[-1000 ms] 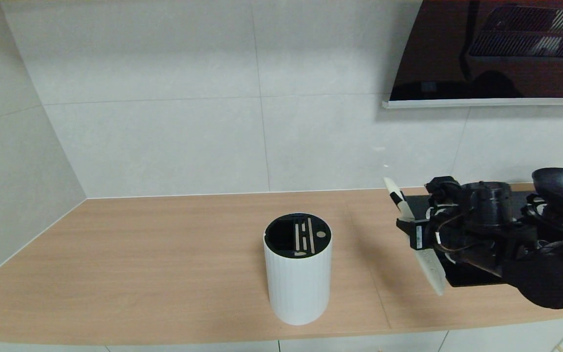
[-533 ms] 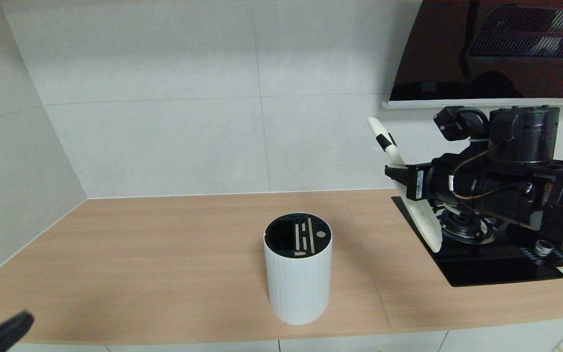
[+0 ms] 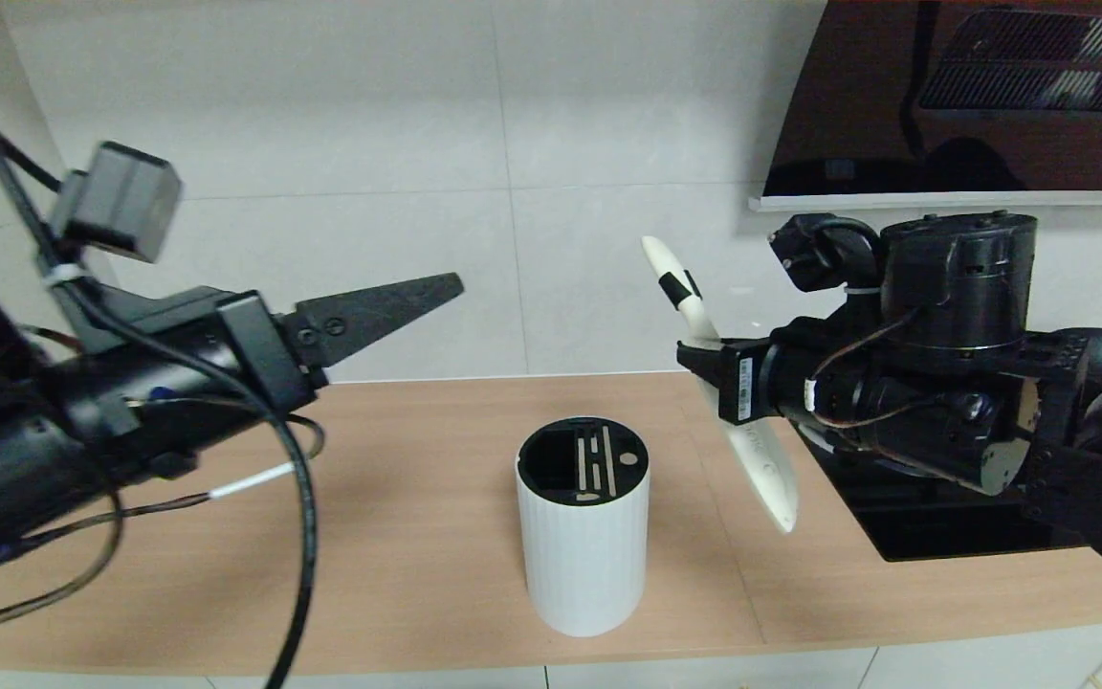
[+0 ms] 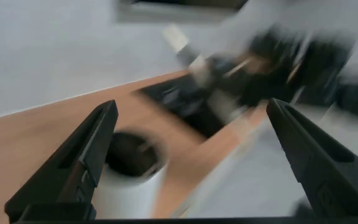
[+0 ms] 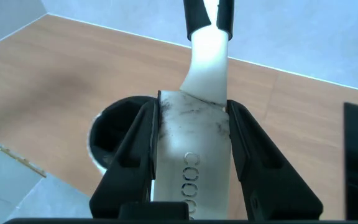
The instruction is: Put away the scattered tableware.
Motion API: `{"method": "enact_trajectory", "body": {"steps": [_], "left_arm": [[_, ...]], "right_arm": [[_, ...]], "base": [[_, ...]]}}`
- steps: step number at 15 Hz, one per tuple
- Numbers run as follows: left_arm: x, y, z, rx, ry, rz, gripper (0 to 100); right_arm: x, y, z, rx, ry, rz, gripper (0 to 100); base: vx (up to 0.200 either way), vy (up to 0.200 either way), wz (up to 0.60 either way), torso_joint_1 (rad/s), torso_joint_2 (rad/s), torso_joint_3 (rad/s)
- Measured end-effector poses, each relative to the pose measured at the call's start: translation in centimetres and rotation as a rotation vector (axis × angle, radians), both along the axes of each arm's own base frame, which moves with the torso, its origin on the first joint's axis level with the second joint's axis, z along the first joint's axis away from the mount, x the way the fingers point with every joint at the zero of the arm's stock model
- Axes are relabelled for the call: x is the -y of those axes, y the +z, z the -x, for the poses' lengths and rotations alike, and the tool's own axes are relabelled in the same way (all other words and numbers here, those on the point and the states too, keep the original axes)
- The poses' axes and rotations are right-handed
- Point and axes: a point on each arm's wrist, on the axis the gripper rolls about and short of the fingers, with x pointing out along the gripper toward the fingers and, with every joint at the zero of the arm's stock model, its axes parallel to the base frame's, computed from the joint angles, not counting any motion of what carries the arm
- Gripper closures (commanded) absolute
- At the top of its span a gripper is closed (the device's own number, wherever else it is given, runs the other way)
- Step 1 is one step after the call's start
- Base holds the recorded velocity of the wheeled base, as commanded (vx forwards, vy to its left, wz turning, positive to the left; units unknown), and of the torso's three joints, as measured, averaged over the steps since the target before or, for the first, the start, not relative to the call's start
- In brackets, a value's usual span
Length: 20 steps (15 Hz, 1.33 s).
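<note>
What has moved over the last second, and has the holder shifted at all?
The right gripper, shut on the cream flat utensil with a black band, rose from low over the black hob and swung left toward the white ribbed cylinder holder with a black slotted top. The left gripper came up from the lower left, jaws open. The holder stayed put on the wooden counter.

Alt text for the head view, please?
The right end effector holds a white utensil tilted above a wooden counter, right of a white cylindrical holder with a slotted black top. The open left end effector hangs at left.
</note>
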Motion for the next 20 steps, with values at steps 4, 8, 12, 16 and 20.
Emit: {"method": "enact_trajectory", "body": {"steps": [4, 8, 12, 16, 20], "left_arm": [[4.9, -3.6, -3.1, -0.236, -0.097, 0.124, 0], [6.8, -5.3, -4.0, -0.291, -0.112, 0.113, 0], [7.7, -6.2, -5.0, -0.285, -0.061, 0.122, 0], [8.2, -6.9, -6.0, -0.289, -0.028, 0.123, 0], [8.3, -7.3, -6.2, -0.298, -0.024, 0.118, 0]], "right_arm": [[-2.3, -0.8, 0.5, -0.032, 0.046, -0.054, 100], [-4.0, -2.0, 1.0, -0.056, 0.061, -0.036, 100], [-5.0, -2.3, 2.0, -0.037, 0.101, -0.056, 100], [-5.4, -2.9, 2.7, -0.049, 0.123, -0.041, 100], [-5.6, -3.1, 3.1, -0.053, 0.134, -0.036, 100]], "base": [[0.0, 0.0, 0.0, 0.0, 0.0, 0.0], [0.0, 0.0, 0.0, 0.0, 0.0, 0.0], [0.0, 0.0, 0.0, 0.0, 0.0, 0.0], [0.0, 0.0, 0.0, 0.0, 0.0, 0.0], [0.0, 0.0, 0.0, 0.0, 0.0, 0.0]]}}
